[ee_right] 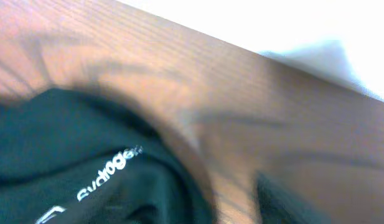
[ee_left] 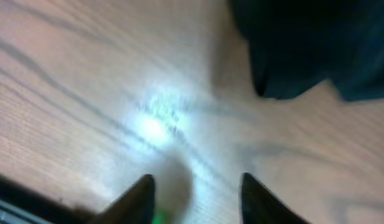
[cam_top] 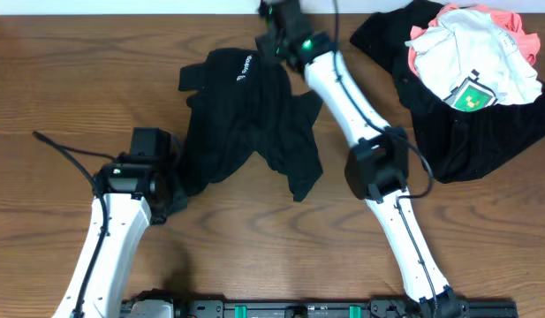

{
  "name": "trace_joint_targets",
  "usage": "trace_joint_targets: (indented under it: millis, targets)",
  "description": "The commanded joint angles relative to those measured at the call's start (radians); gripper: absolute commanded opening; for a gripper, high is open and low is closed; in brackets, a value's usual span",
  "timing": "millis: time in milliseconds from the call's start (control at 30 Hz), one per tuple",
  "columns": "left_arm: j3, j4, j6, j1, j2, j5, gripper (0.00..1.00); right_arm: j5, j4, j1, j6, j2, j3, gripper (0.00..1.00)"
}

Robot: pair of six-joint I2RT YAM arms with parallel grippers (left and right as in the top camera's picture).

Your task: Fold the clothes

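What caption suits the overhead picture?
White left arm and right arm flank a crumpled black fabric shirt on a wooden table.

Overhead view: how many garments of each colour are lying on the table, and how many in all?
Black garments: 2 (middle one, one under the right-hand pile)
White garment with green print: 1
Coral-pink garment: 1
Total: 4

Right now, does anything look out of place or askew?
The black shirt in the centre lies bunched and twisted, not flat. At the far right, a white shirt and a coral-pink one are heaped on another black garment. Nothing looks damaged.
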Motion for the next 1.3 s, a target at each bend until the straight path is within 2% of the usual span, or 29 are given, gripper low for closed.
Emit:
trace_joint_targets:
  millis: [0, 100, 167, 367, 400, 467, 567, 633, 733, 900, 1033, 1267]
  targets:
    - [0.076, 0.023, 0.003, 0.002, 0.000, -0.035, 0.49, 0.032, -0.151, -0.017, -0.013, -0.021, 0.169, 0.82]
    - [0.100, 0.076, 0.005, 0.002, -0.004, -0.034, 0.50, 0.031, -0.372, -0.024, -0.011, -0.023, 0.304, 0.78]
    - [0.100, 0.122, 0.026, 0.002, -0.003, -0.027, 0.50, 0.032, -0.503, -0.031, -0.003, -0.023, 0.368, 0.70]
    - [0.098, 0.242, 0.116, 0.001, 0.000, 0.062, 0.49, 0.021, -0.779, -0.081, 0.061, -0.035, 0.348, 0.49]
    - [0.096, 0.269, 0.139, 0.001, 0.002, 0.109, 0.49, 0.007, -0.810, -0.088, 0.060, -0.035, 0.336, 0.41]
    - [0.088, 0.311, 0.183, 0.001, 0.008, 0.228, 0.45, 0.006, -0.843, -0.093, 0.059, -0.035, 0.315, 0.12]
    - [0.061, 0.347, 0.229, -0.025, 0.024, 0.345, 0.33, 0.006, -0.868, -0.093, 0.054, -0.035, 0.303, 0.02]
    - [0.039, 0.348, 0.261, -0.071, 0.040, 0.344, 0.28, 0.005, -0.874, -0.095, 0.039, -0.035, 0.303, 0.02]
    - [0.006, 0.348, 0.281, -0.168, 0.051, 0.344, 0.28, 0.005, -0.880, -0.106, 0.008, -0.035, 0.302, 0.20]
    - [-0.035, 0.375, 0.267, -0.347, 0.051, 0.340, 0.28, -0.050, -0.882, -0.150, -0.022, -0.035, 0.264, 0.34]
    - [-0.057, 0.433, 0.182, -0.430, 0.057, 0.340, 0.29, -0.190, -0.868, -0.188, -0.041, -0.035, 0.182, 0.37]
    - [-0.080, 0.573, 0.046, -0.501, 0.144, 0.341, 0.40, -0.342, -0.722, -0.198, -0.046, -0.035, -0.058, 0.36]
